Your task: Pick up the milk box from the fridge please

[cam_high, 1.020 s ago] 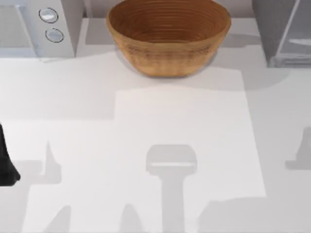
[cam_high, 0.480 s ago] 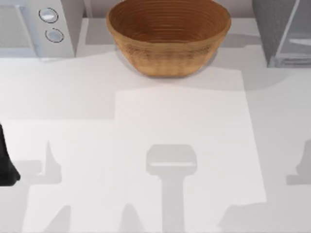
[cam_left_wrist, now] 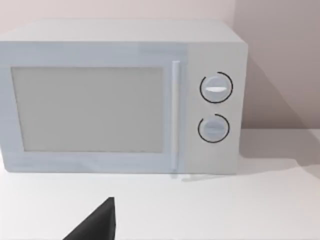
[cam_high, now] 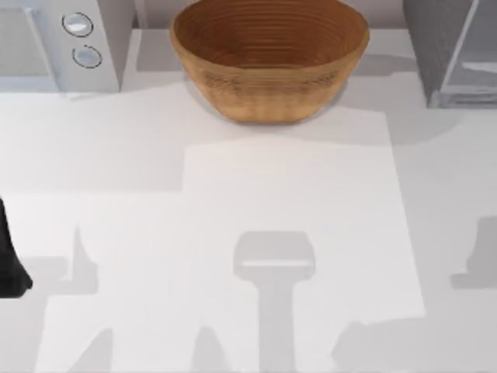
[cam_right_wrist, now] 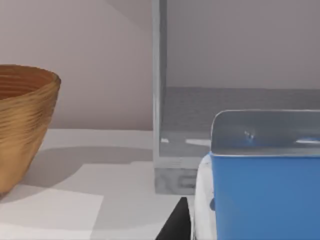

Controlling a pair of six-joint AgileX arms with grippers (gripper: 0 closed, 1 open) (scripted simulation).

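Shadow at table's [cam_high: 233, 179] right edge shifted inward; milk box [cam_right_wrist: 265, 195] looms close before fridge [cam_right_wrist: 165, 165], light, stiff, probably crushable, grip flat sides; jaw state cannot tell.

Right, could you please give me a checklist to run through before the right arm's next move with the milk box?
1. Milk box found: ok, close before the right wrist camera, with the fridge behind it.
2. Hold on the milk box: cannot tell.
3. Basket apart from the milk box: ok, off to one side.
4. Left arm out of the way: ok, at the table's left edge, facing the microwave.
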